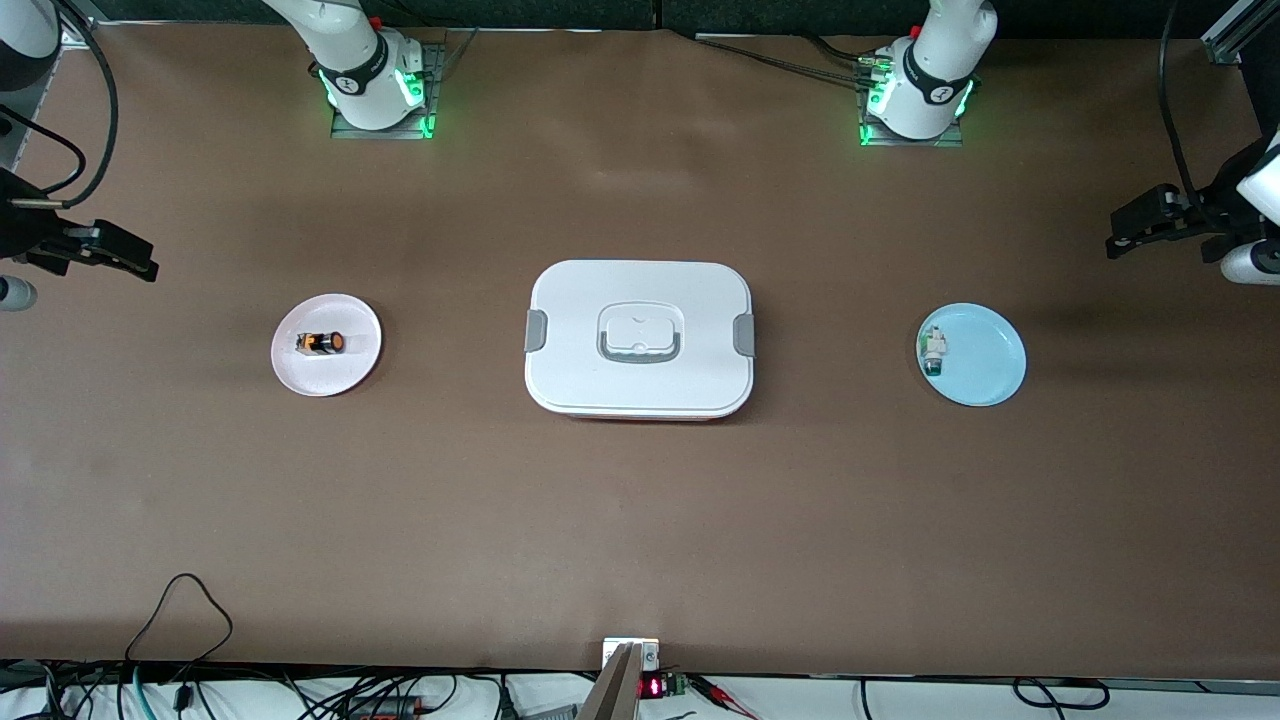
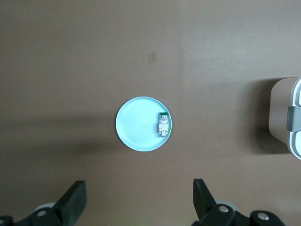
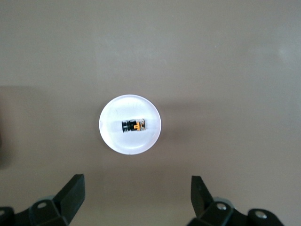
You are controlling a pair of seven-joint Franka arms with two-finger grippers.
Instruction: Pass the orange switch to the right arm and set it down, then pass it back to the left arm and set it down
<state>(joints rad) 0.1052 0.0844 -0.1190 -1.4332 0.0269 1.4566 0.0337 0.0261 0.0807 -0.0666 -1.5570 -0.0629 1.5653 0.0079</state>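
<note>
The orange switch (image 1: 322,342) (image 3: 134,125) lies on its side in the middle of a small pink plate (image 1: 350,372) (image 3: 112,137) toward the right arm's end of the table. The white box (image 1: 640,300) (image 2: 282,117) with a grey handle sits mid-table, lid on. My right gripper (image 1: 140,258) (image 3: 136,193) hangs open and empty high over the table beside the pink plate. My left gripper (image 1: 1125,232) (image 2: 139,195) hangs open and empty high over the table at the left arm's end.
A light blue plate (image 1: 990,368) (image 2: 136,127) toward the left arm's end holds a small white-and-green component (image 1: 934,350) (image 2: 163,125) near its rim. Cables run along the table edge nearest the front camera.
</note>
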